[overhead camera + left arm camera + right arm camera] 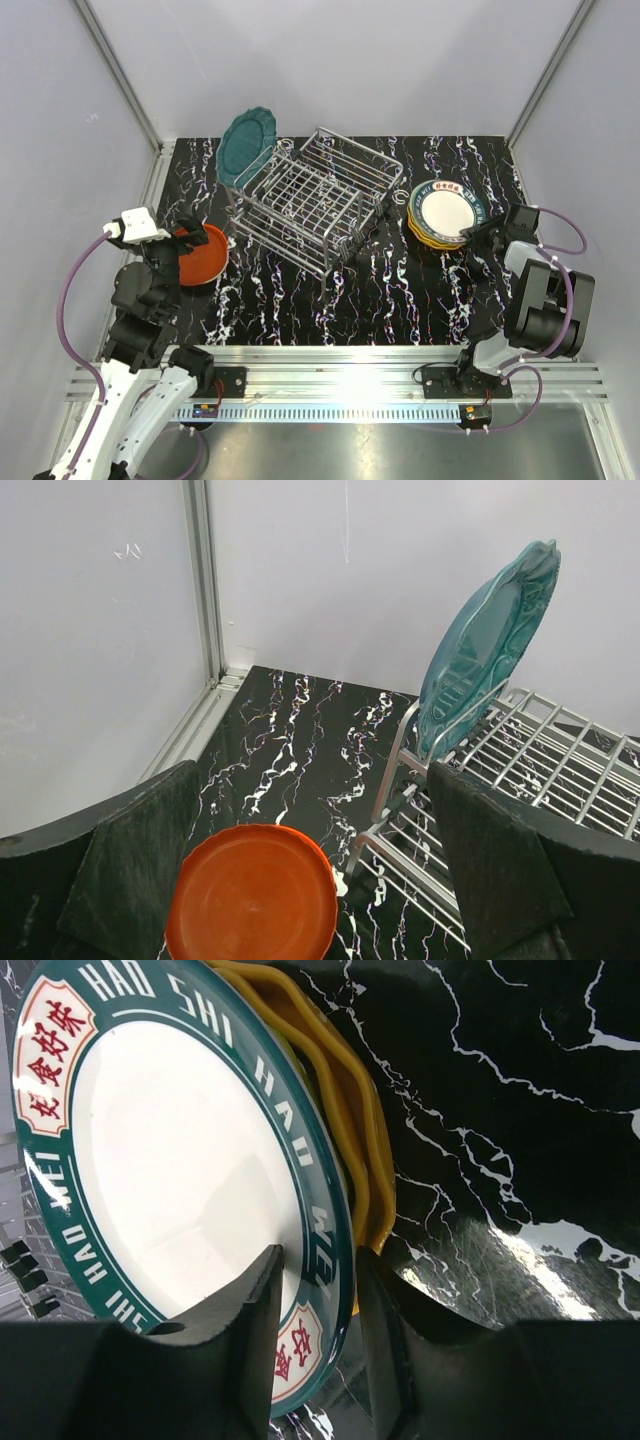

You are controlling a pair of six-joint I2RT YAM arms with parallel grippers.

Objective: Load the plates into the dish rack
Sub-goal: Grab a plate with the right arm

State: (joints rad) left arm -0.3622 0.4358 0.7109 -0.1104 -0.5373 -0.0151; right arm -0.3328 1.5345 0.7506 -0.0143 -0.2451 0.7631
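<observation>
1. Hidden bits first: the stack (pixel 444 216) at 3 o'clock of the dish rack (pixel 315 200) shows only its top plate (pixel 180 1180), cream with a green lettered rim. Under it I see a yellow scalloped plate (pixel 352 1130) edge. How many more lie below I can't tell.
2. The right wrist view cuts that top plate off at the top.
3. Right claw (pixel 318 1295) straddles the top plate's near rim, one finger above, one below. Jaws are partly closed. Whether they actually pinch the rim I can't tell.
4. Left claw (pixel 320 880) is spread wide and holds nothing. It hangs over the red-orange plate (pixel 250 895), which lies flat on the desk (pixel 400 290) at 8 o'clock of the rack.
5. That plate is partly covered by the claw in the top view and cropped by the bottom edge in the left wrist view.
6. Teal plate (pixel 490 630) stands tilted at the rack's 11 o'clock end. Its lower edge is behind the wires, so slotted or just leaning, I can't say.
7. The rest of the rack's slots look bare.
8. Desk is black with white marble veining and glossy reflections. Plain white walls (pixel 350 60) and aluminium frame posts (pixel 120 80) run round it, with a metal rail (pixel 340 365) along the near edge.
</observation>
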